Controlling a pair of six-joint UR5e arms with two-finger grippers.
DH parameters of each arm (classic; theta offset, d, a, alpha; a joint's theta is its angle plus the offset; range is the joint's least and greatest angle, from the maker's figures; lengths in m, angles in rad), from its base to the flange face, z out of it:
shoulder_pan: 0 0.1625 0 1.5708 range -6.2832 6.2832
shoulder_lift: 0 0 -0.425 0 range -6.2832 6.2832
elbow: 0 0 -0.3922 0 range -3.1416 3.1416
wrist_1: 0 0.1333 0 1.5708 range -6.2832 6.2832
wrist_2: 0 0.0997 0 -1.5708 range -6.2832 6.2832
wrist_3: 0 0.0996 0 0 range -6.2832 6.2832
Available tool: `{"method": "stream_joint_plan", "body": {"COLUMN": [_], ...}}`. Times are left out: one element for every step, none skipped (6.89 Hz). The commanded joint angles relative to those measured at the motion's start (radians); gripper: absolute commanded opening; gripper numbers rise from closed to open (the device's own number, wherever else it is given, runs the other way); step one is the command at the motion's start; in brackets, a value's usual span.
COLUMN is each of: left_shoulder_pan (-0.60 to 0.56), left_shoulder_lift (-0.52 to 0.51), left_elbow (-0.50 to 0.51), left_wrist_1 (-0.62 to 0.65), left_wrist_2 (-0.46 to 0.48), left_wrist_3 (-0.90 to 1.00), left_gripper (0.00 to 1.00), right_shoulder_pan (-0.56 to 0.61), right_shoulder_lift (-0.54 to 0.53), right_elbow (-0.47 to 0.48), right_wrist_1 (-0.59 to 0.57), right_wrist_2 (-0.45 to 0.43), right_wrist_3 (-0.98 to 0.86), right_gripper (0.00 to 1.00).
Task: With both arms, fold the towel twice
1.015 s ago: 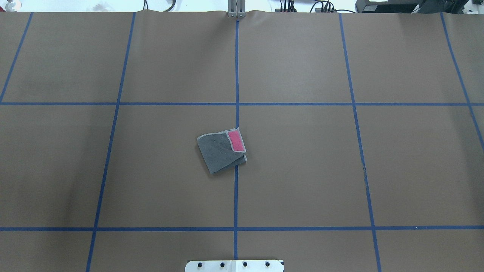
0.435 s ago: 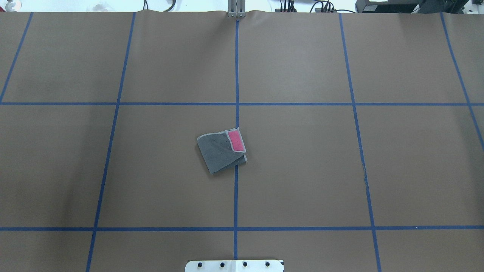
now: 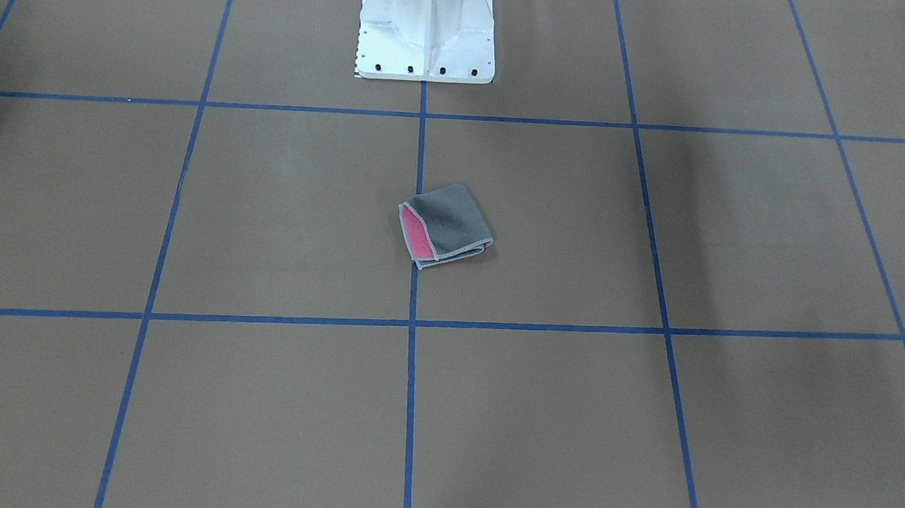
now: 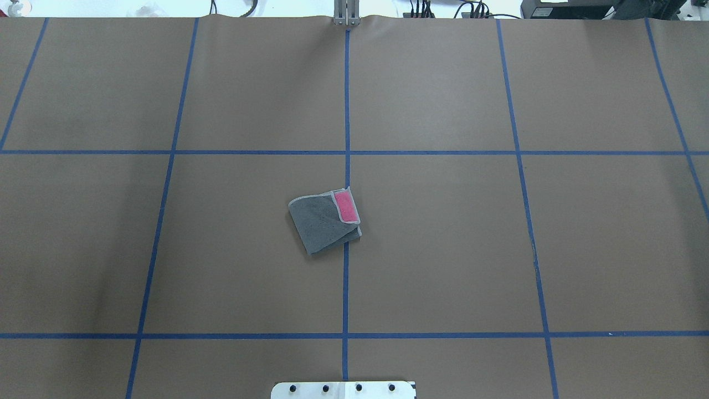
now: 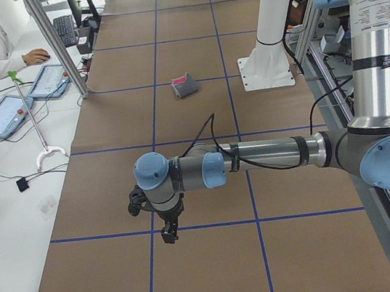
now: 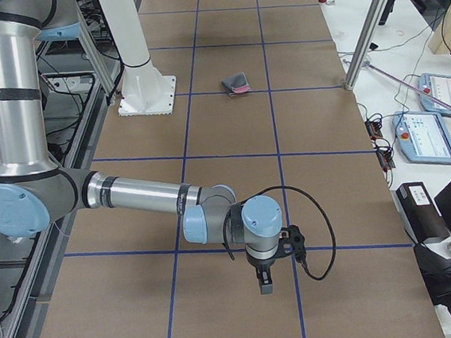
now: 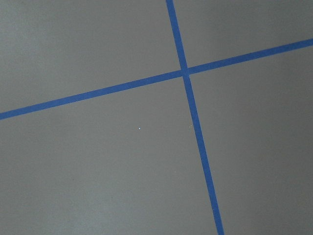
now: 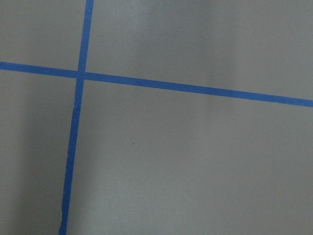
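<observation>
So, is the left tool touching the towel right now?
Apart. The exterior left view shows the left tool hanging over the table's near end, with the towel lying far off and bare surface between them.

You see even, diffuse light from above, broad soft shadows falling across the counter (image 4: pixel 83 233) at both sides, sharp exterior views, your two wrist views dimmer, greyer, slightly soft.
</observation>
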Motion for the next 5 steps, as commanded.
{"method": "stream_joint_plan", "body": {"left_shoulder_pan": [0.0, -0.002, 0.0, -0.002, -0.002], "left_shoulder_lift": [0.0, 0.0, 0.002, 0.002, 0.003], "left_elbow": [0.0, -0.002, -0.003, -0.006, -0.006], "left_wrist_1": [0.0, 0.0, 0.0, 0.0, 0.0], "left_wrist_2": [0.0, 0.0, 0.0, 0.002, 0.002], "left_wrist_3": [-0.003, -0.003, -0.003, -0.003, -0.003], "left_gripper": [1.0, 1.0, 1.0, 1.0, 1.0], "right_shoulder_pan": [0.0, -0.002, -0.014, -0.02, -0.02], "right_shoulder_lift": [0.007, 0.014, 0.015, 0.012, 0.001], "right_elbow": [0.041, 0.058, 0.08, 0.087, 0.085], "right_wrist_1": [-0.012, -0.014, -0.014, -0.006, -0.002], "right_wrist_2": [0.006, 0.009, 0.015, 0.015, 0.013], "right_wrist_3": [0.023, 0.113, 0.19, 0.194, 0.183], "right_gripper": [1.0, 1.0, 1.0, 1.0, 1.0]}}
